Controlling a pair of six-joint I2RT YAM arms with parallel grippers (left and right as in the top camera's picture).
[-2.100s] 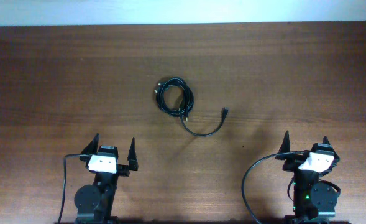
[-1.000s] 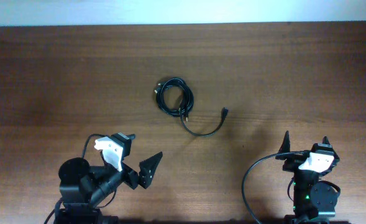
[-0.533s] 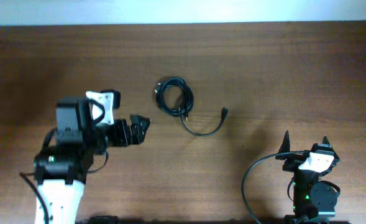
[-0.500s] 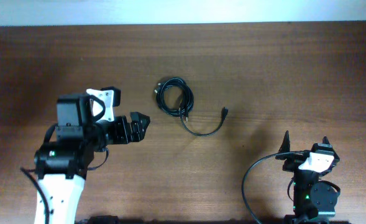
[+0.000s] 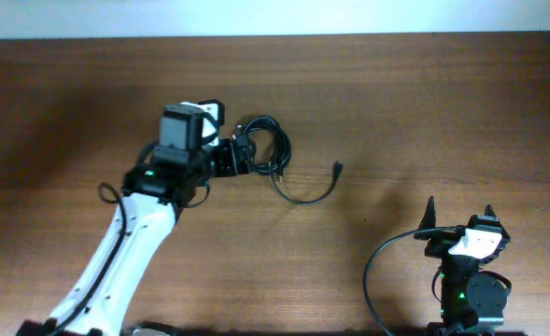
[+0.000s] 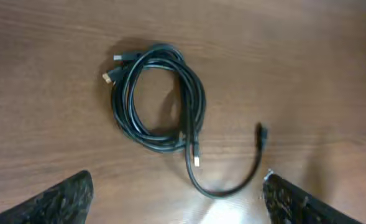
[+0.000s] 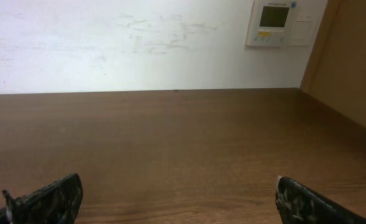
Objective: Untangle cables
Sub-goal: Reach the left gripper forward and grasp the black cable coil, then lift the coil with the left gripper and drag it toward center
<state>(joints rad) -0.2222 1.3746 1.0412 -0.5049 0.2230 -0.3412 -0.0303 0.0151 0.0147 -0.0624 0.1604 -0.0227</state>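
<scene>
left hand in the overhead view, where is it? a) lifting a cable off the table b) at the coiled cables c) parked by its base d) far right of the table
B: the left hand is at the left edge of the coiled cables, which lie flat on the table.

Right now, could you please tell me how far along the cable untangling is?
Done: nothing visible yet; the cables lie in one coiled bundle, with one end trailing out to the side.
In hand: the left hand hovers open over the coil, gripping nothing.
Left: grasping the cords and pulling them apart. The right hand sits open, far from the cables.
</scene>
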